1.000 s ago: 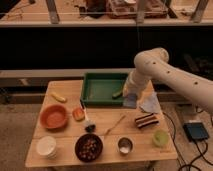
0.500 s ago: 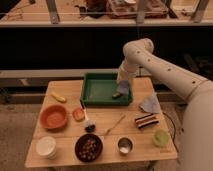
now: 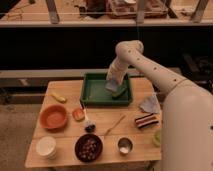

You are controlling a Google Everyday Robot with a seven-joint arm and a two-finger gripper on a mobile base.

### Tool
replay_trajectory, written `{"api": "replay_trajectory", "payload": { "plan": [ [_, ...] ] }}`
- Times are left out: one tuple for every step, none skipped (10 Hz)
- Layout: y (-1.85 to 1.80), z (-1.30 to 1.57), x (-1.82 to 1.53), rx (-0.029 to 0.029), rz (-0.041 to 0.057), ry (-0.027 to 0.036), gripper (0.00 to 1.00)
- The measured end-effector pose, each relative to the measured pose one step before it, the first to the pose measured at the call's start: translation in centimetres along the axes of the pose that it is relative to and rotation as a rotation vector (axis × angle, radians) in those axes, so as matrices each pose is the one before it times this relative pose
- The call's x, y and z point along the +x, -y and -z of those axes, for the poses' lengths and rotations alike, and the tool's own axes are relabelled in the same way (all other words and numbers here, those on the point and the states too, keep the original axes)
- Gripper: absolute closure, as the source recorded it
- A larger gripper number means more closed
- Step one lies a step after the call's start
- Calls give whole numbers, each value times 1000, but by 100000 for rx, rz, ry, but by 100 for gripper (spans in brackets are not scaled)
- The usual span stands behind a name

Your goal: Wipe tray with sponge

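Note:
The dark green tray sits at the back middle of the wooden table. My gripper reaches down over the tray's right half. It is shut on the slate-blue sponge, which hangs above the tray floor. A small green object lies in the tray just right of the sponge. The arm comes in from the right, over the tray's back right corner.
A grey-blue cloth and a striped block lie right of the tray. An orange bowl, a white cup, a dark bowl of nuts, a metal cup and a brush stand in front.
The arm has swung left from the tray's right edge over the tray, carrying the sponge. The tabletop things have not moved.

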Motion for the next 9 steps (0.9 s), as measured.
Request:
{"api": "replay_trajectory", "payload": {
  "plan": [
    [400, -717, 6, 852, -476, 210, 85],
    [382, -1005, 145, 1816, -1551, -506, 85],
    [98, -1200, 446, 2814, -3064, -1772, 85],
    [91, -630, 183, 1356, -1431, -835, 85],
    [97, -98, 23, 447, -272, -176, 85],
    [6, 14, 9, 6, 8, -29, 85],
    [-55, -6, 6, -47, -47, 4, 85],
    [42, 5, -7, 39, 38, 1, 85],
    [17, -1, -18, 69, -6, 43, 85]
  ]
}}
